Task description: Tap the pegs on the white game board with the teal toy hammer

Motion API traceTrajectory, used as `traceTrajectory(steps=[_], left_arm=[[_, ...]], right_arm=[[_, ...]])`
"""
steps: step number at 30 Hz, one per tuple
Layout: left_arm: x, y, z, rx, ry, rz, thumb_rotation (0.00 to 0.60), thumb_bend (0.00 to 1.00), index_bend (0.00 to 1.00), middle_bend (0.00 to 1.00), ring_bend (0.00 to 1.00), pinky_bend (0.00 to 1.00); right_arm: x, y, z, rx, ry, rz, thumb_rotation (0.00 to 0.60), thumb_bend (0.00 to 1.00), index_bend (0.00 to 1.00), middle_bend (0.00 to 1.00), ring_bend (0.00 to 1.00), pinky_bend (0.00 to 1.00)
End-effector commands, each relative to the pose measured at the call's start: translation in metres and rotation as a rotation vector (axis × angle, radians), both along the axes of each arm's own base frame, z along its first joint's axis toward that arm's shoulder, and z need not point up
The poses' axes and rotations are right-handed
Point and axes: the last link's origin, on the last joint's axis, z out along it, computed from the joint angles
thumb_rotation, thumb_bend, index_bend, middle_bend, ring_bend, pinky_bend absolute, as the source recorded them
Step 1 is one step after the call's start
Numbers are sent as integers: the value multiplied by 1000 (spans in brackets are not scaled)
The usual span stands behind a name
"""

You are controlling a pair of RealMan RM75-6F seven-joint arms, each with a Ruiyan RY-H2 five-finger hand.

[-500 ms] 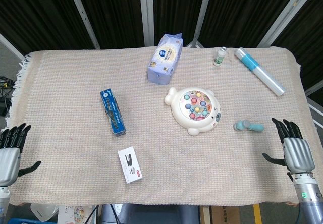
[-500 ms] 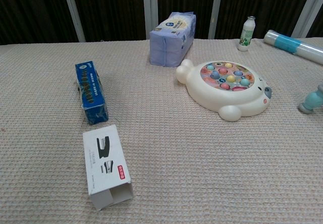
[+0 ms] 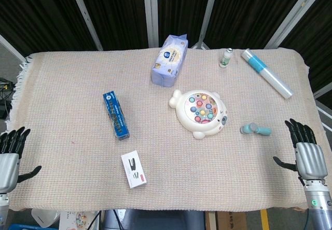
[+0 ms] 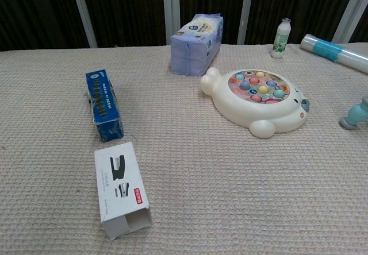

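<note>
Head and chest views of the worktop at the outset of the hammering task. The teal toy hammer lies on its side on the woven cover, just to the right of the white game board and apart from it; in the chest view only its head end shows at the right edge. The coloured pegs stand in the board's round face, none touched by anything. The right hand sits at the worktop's near right corner, fingers spread and released, holding nothing; against the view half a second earlier it has drawn slightly toward the near edge and outward, so its fingertips lie a little further from the hammer than before. The left hand at the near left corner is likewise released and empty, and has also slipped a little toward the near edge. Hammer, board, blue box, white carton and tissue pack have not shifted. Judgement: no grasp has begun; the right hand, being nearest, would have to reach forward and inward to the hammer's handle before any peg can be tapped
</note>
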Motion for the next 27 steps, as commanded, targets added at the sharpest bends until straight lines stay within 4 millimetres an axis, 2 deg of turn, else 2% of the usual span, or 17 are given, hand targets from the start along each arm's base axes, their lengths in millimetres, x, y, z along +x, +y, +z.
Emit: traceTrajectory(steps=[1,8,13,17,22,27], left_arm=[[0,-1,0,-3,-1,2,600,134,0,0,0,0],[1,0,-1,-8,1,3,600,134,0,0,0,0],[2,2,-1,-10,5,1,600,134,0,0,0,0],[5,4,-2,-19,9,-8,600,135,0,0,0,0],[8,7,-3,-26,13,-18,600,135,0,0,0,0],[9,7,-3,-27,18,-16,600,134,0,0,0,0]], right_arm=[[-1,2,-1,-20,-6,15,600,171,0,30,0,0],[-4,0,-3,-9,-8,9,600,171,0,27,0,0],[-5,-11,-4,21,-9,1,600,171,0,27,0,0],[-7,-38,-7,86,-29,-19,600,171,0,27,0,0],[-12,-81,-22,220,-27,-67,600,175,17,46,0,0],[-15,-103,-39,298,-27,-101,600,210,52,71,0,0]])
